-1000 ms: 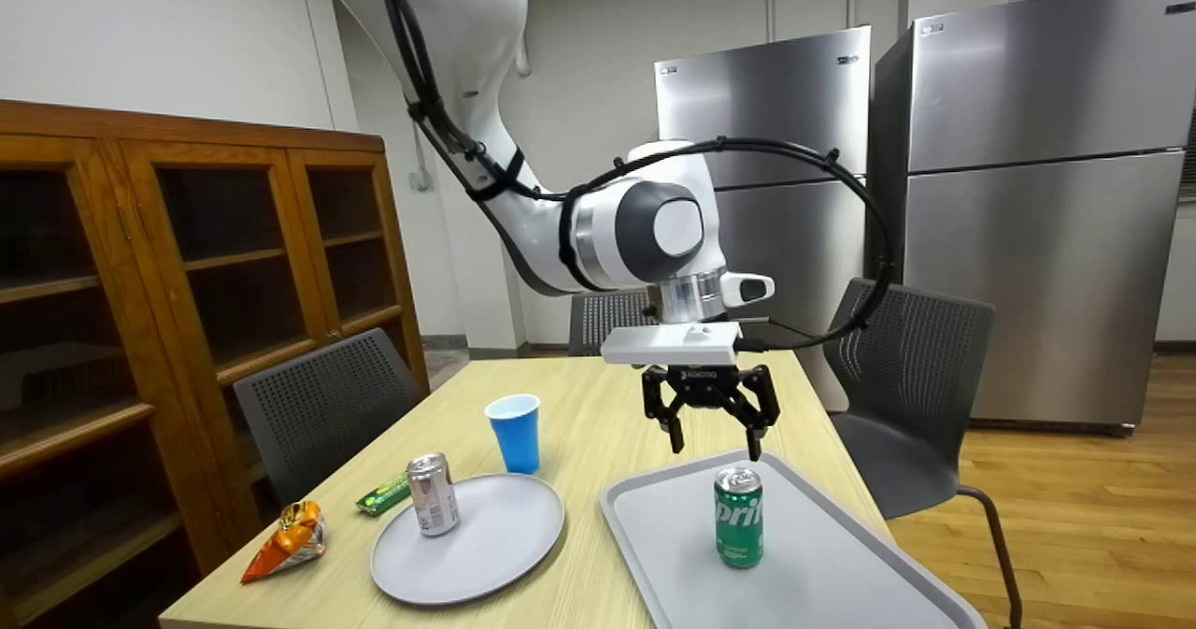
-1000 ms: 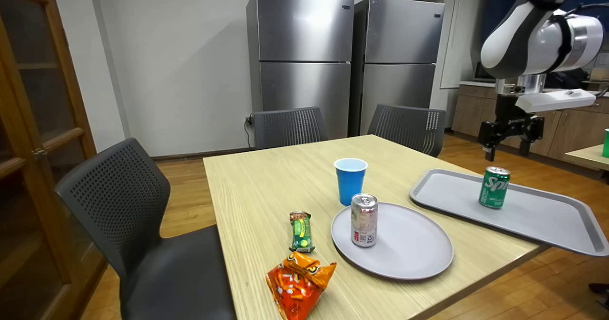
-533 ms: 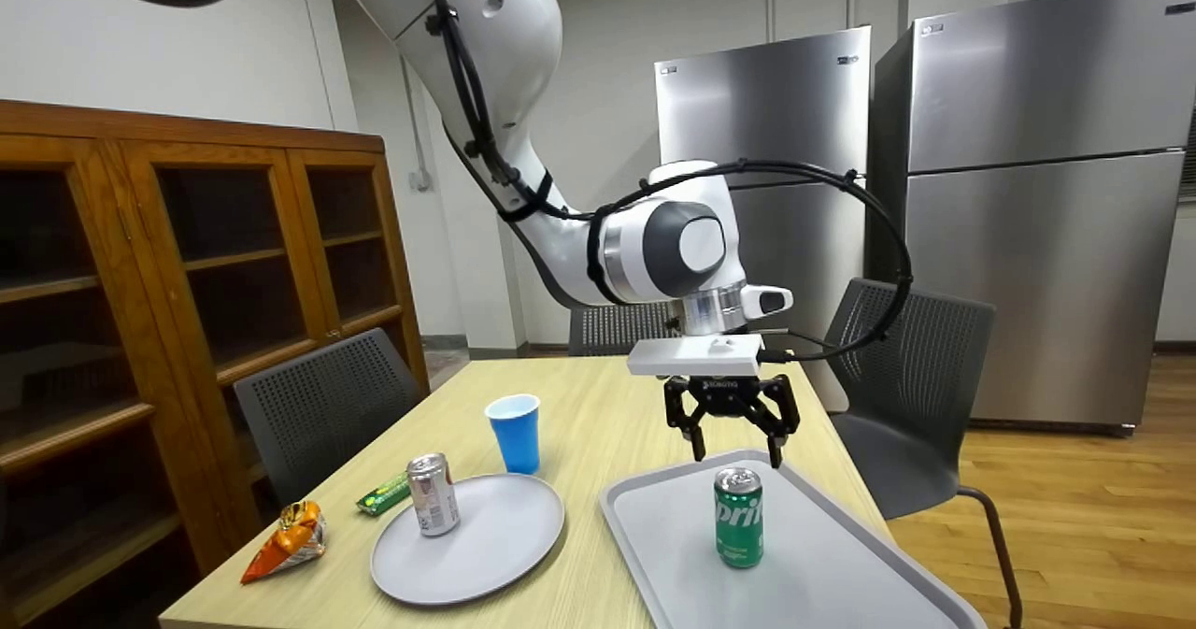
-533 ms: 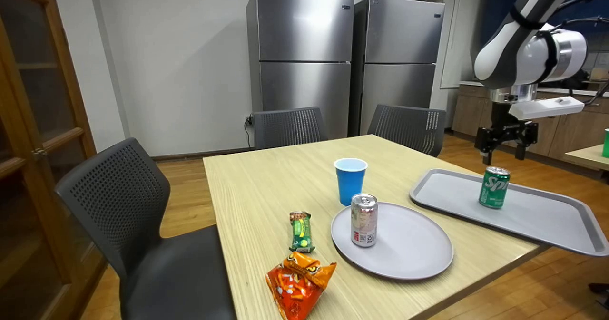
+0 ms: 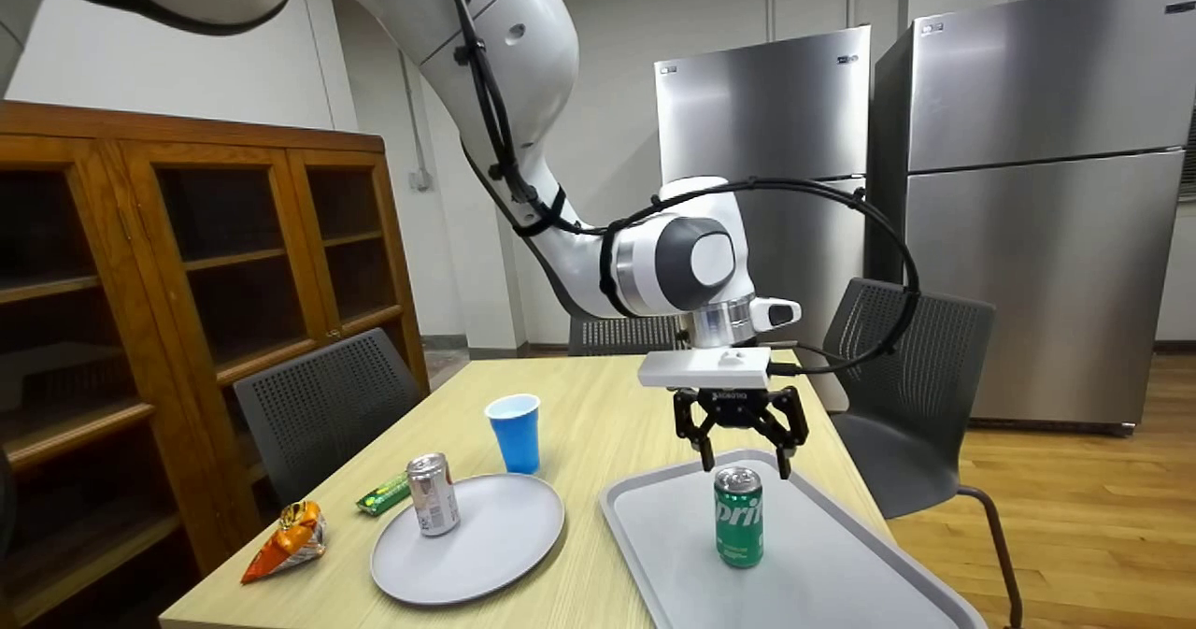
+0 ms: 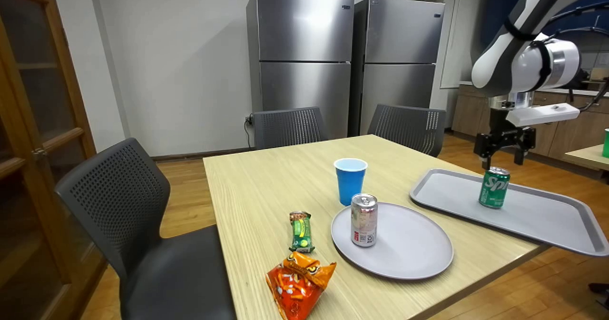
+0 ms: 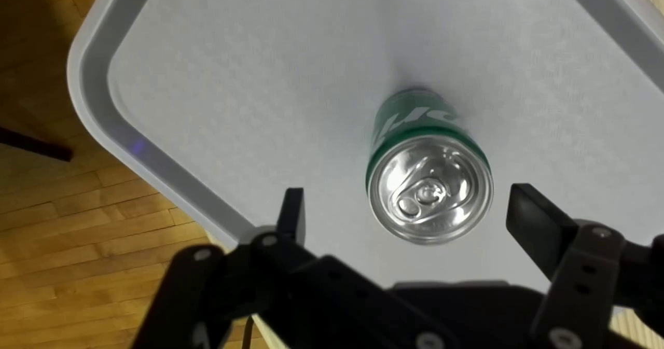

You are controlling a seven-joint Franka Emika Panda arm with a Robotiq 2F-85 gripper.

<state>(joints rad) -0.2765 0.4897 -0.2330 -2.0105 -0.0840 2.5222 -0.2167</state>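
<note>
My gripper (image 5: 746, 472) is open, with nothing between its fingers. It hangs low over the grey tray (image 5: 822, 573), close to a green Sprite can (image 5: 739, 521) that stands upright there. In the wrist view the can's silver lid (image 7: 429, 193) shows between and slightly ahead of the two fingertips (image 7: 293, 209), with a gap on either side. An exterior view has the gripper (image 6: 502, 164) just above the can (image 6: 494, 191), its near finger close to the lid; whether it touches I cannot tell.
Beside the tray, a round plate (image 5: 505, 554) carries a silver can (image 5: 433, 495). A blue cup (image 5: 517, 435), a green-wrapped bar (image 6: 301, 232) and an orange snack bag (image 6: 300, 284) are also on the table (image 6: 266, 177). Dark chairs (image 5: 911, 395) surround it. The tray overhangs the table edge.
The gripper has come down and moved sideways, to the right in one exterior picture and slightly left in the other, nearing the green can. Its jaws stay open; the table objects are unmoved.
</note>
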